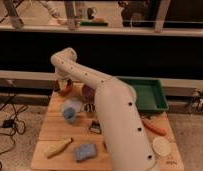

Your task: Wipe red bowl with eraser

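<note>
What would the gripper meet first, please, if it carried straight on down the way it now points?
Most likely the red bowl: the gripper hangs at the table's far left corner, pointing down right over it. Depth is unclear, so it may already touch.

Green tray [154, 93], orange carrot [154, 127], blue sponge [85, 151], pale banana-like piece [59, 148]

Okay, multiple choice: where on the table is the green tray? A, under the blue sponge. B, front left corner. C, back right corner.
C: the green tray sits at the table's back right, while the gripper is far left by the red bowl.
</note>
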Controlling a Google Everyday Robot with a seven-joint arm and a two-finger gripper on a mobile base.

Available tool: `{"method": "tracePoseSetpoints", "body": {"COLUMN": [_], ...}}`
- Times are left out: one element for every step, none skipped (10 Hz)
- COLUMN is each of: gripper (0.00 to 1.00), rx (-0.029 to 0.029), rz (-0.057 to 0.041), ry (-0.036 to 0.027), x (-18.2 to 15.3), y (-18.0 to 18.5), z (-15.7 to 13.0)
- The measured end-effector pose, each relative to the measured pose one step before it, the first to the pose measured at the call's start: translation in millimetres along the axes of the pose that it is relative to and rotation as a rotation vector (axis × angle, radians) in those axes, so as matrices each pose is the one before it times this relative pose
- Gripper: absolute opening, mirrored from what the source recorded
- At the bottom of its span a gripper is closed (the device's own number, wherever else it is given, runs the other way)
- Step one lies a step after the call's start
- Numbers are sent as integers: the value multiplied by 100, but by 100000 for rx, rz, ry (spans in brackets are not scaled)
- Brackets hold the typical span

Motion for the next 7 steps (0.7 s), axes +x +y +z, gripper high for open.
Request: {"method": "tracePoseSetpoints", "body": {"gripper": [0,0,0,0,0,0,0], "rx": [-261,-222,-545,-286,-64,-144,-99], "rz": [-127,-4,496,690,532,317,152], "ry": [309,42,613,745,487,513,342], "x": [173,-154,267,591,452,189,55], "y": [-743,-445,-355,-198,-100,-188,-167], "z": [394,228,405,251,65,222,115]}}
